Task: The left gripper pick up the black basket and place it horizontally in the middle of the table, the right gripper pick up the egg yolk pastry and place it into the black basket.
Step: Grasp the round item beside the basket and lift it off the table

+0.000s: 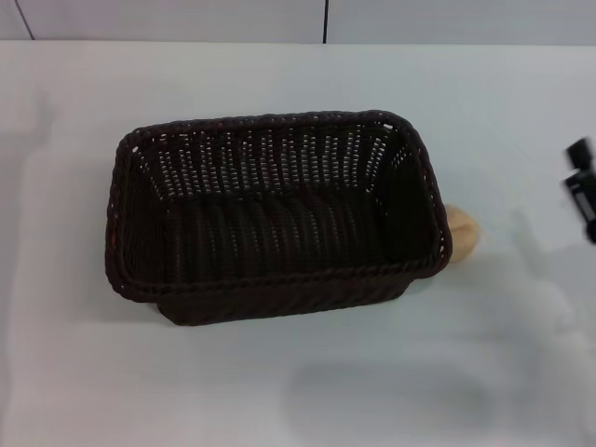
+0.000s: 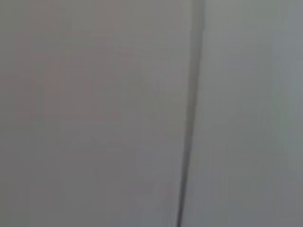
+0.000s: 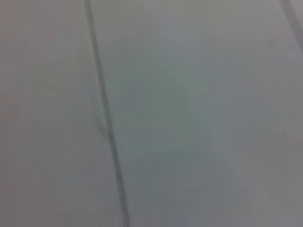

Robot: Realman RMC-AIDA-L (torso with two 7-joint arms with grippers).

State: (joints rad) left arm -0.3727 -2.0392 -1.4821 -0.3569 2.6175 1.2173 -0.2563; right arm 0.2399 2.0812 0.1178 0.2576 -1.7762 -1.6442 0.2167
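The black basket (image 1: 276, 216) sits on the white table (image 1: 279, 391) near the middle, long side across, open side up and empty. The egg yolk pastry (image 1: 463, 233) lies on the table just beyond the basket's right end, partly hidden by the rim. The right gripper (image 1: 584, 184) shows only as a black part at the right edge of the head view, to the right of the pastry and apart from it. The left gripper is out of view. Both wrist views show only a pale surface with a dark seam.
A pale wall with a dark vertical seam (image 1: 326, 20) runs behind the table's far edge. Bare table lies in front of the basket and to its left.
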